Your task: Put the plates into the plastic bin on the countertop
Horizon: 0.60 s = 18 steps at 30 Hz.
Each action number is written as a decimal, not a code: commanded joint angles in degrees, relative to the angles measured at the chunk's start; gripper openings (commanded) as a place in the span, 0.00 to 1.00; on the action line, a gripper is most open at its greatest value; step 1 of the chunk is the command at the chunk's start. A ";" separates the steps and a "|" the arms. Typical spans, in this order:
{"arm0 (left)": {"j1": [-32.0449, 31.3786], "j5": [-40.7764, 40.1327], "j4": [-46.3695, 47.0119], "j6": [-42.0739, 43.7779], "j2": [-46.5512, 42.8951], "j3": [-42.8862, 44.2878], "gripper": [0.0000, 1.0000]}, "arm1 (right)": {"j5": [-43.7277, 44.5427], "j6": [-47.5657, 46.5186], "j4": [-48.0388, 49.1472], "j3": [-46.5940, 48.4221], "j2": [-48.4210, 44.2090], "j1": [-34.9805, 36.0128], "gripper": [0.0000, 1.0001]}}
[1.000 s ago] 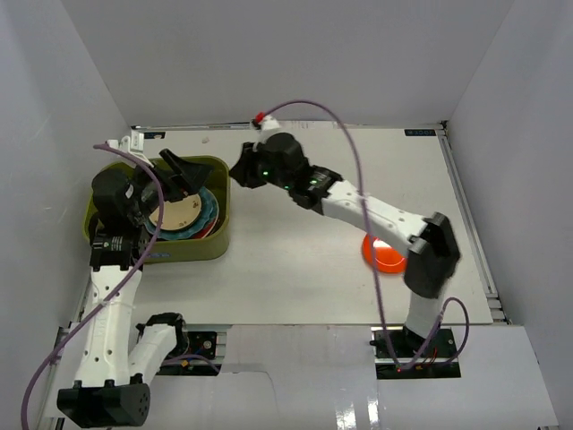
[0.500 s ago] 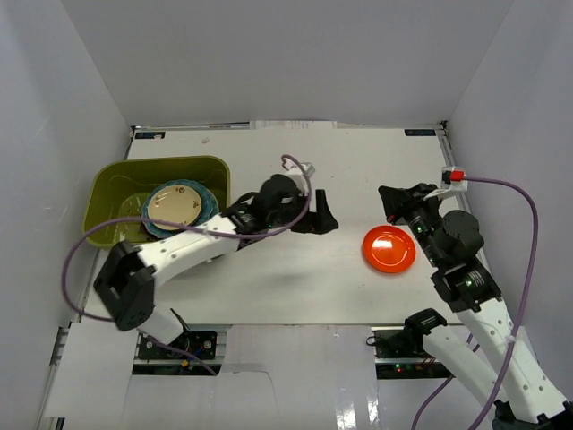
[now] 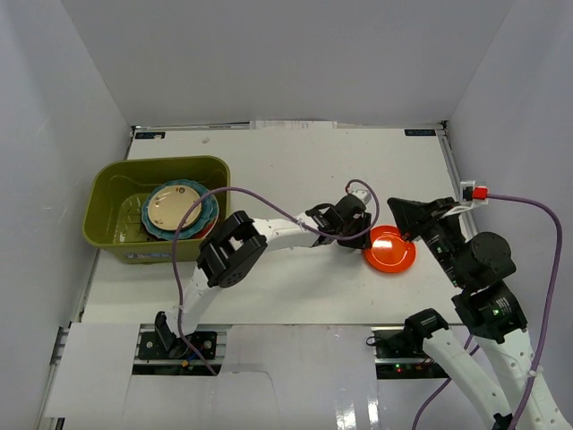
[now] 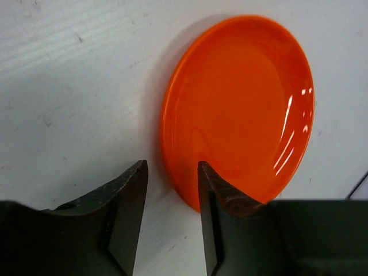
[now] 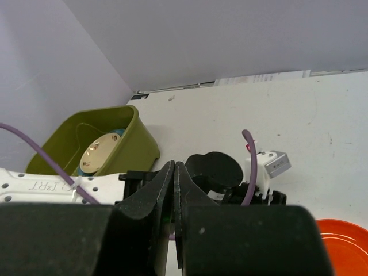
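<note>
The plain orange plate (image 3: 389, 249) (image 4: 238, 109) lies flat on the white countertop (image 3: 295, 161), right of centre. My left gripper (image 3: 361, 235) (image 4: 171, 172) reaches across to it and straddles its near rim, one finger over the plate and one outside on the table, jaws still apart. The olive-green plastic bin (image 3: 107, 193) (image 5: 141, 141) stands at the left and holds stacked plates, a small beige one (image 3: 175, 208) (image 5: 98, 152) on top of a teal one (image 3: 206, 219). My right gripper (image 3: 398, 209) (image 5: 174, 172) hovers just beyond the orange plate, shut and empty.
White walls enclose the table on three sides. The left arm's forearm (image 3: 286, 231) and its purple cable (image 3: 269, 202) stretch across the middle between bin and plate. The right arm's cable (image 3: 528, 202) loops at the far right edge.
The left arm has swung from the bin across the table to the orange plate, and its jaws have narrowed around the rim. The right arm has drawn back to the right and shut.
</note>
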 commanded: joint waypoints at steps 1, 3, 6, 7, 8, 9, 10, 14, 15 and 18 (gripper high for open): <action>0.17 -1.12 -1.40 -0.78 2.97 4.29 0.50 | -4.31 -0.91 -0.55 -1.40 -0.58 -0.12 0.08; 0.25 -0.24 -1.40 -0.87 4.56 6.30 0.43 | -5.20 -0.55 0.07 -2.19 -0.85 -0.03 0.08; 0.17 -0.41 -1.75 -0.87 6.77 7.72 0.16 | -5.29 -0.29 0.24 -3.34 -1.02 -0.12 0.08; 0.25 -0.85 -1.84 -1.13 6.86 7.64 0.07 | -5.29 -0.29 0.33 -3.43 -1.11 -0.12 0.08; 0.25 -1.64 -1.67 -1.22 5.99 7.11 0.00 | -5.29 -0.20 0.24 -3.51 -1.37 -0.12 0.08; 0.25 -2.08 -1.32 -1.31 5.02 6.32 0.00 | -5.03 -0.29 0.16 -3.34 -1.55 -0.12 0.08; 0.25 -4.08 0.25 -1.31 3.71 3.71 0.00 | -4.77 -0.29 -0.02 -3.25 -1.72 -0.12 0.08; 2.18 -5.25 4.92 -1.31 -9.70 -4.81 0.00 | -3.27 -0.29 -0.46 -2.55 -3.21 -0.12 0.08; 2.88 -5.07 7.02 -1.31 -12.80 -6.93 0.00 | -3.10 -0.03 -0.55 -1.94 -3.92 -0.12 0.08; 5.61 -3.75 10.71 -0.79 -25.98 -14.76 0.00 | -1.26 0.41 -0.20 -0.88 -6.73 -0.12 0.08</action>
